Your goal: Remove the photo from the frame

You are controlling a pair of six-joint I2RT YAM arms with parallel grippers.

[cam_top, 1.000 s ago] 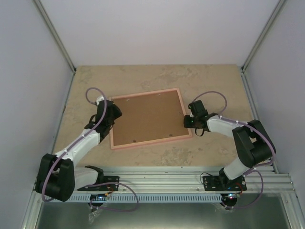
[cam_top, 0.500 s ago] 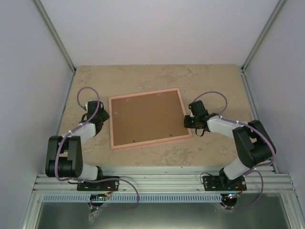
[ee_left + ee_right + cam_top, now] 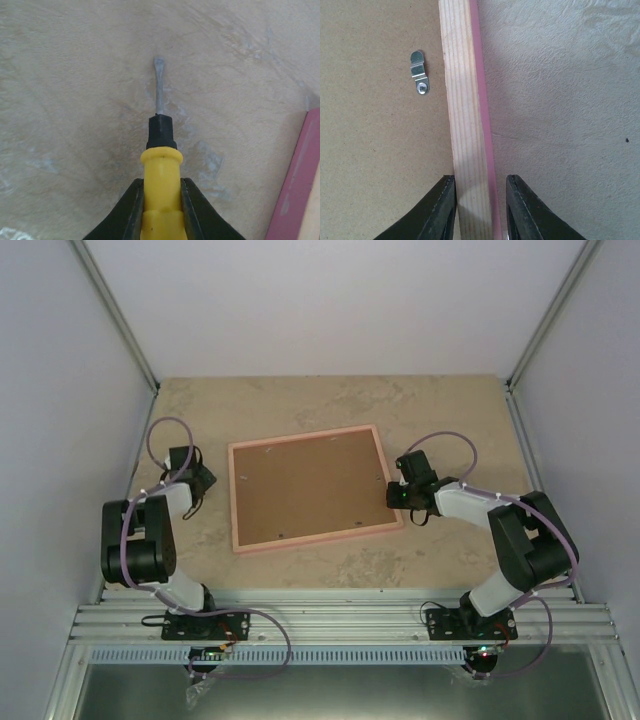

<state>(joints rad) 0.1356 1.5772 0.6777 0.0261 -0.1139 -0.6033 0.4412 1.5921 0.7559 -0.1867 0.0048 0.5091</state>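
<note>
The frame (image 3: 310,490) lies face down on the table, its brown back (image 3: 300,485) up inside the thin pink border. The photo is hidden under that back. My left gripper (image 3: 192,472) hovers left of the frame, shut on a yellow-handled screwdriver (image 3: 160,165) whose blade tip (image 3: 158,64) points at bare table. The frame's pink edge (image 3: 295,190) shows at the right of the left wrist view. My right gripper (image 3: 480,200) straddles the frame's right rail (image 3: 462,100). It is open, with a small gap beside the pink edge.
A small metal retaining clip (image 3: 419,72) sits on the brown back near the right rail. Grey walls and metal posts close in the table on three sides. The arms' mounting rail (image 3: 340,625) runs along the near edge.
The left arm has pulled back from the frame's left edge and folded toward the table's left side, carrying the screwdriver. The right arm and the frame have stayed put.
</note>
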